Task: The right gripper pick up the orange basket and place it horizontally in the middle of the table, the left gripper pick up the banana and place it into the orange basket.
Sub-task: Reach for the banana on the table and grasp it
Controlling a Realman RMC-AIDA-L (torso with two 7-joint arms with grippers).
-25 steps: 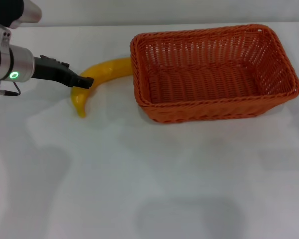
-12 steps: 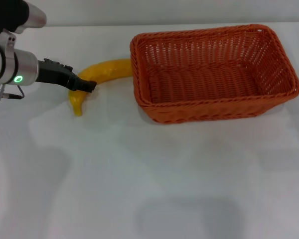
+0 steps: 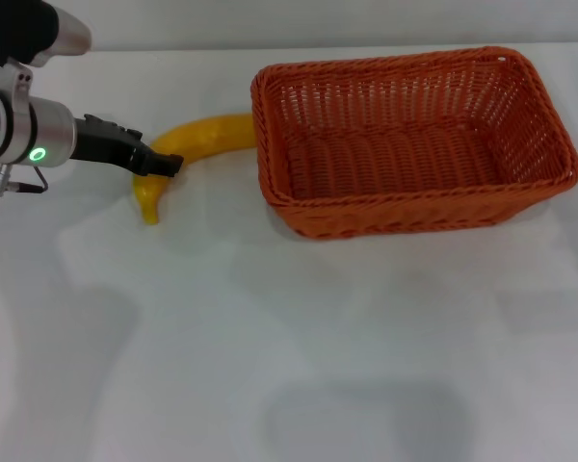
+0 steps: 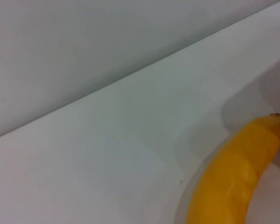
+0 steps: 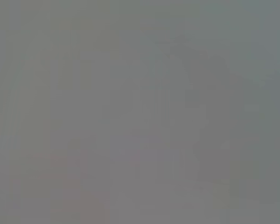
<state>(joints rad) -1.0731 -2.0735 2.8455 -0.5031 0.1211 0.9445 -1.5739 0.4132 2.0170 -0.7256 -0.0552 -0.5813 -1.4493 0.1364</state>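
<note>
Lying on the table (image 3: 270,337), the banana (image 3: 197,140) meets the left end effector (image 3: 169,166) (finger state unclear) beside the orange basket (image 3: 409,140).

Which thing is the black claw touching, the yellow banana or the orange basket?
The banana. The left gripper sits right on its curved middle, on the table. The orange basket stands off to the right, untouched by the claw.

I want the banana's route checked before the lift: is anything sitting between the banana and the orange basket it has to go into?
No loose object does. The banana lies on the table right beside the orange basket, with the left gripper at its middle. Only the basket's near wall stands between them, so the banana has to go over its rim.
</note>
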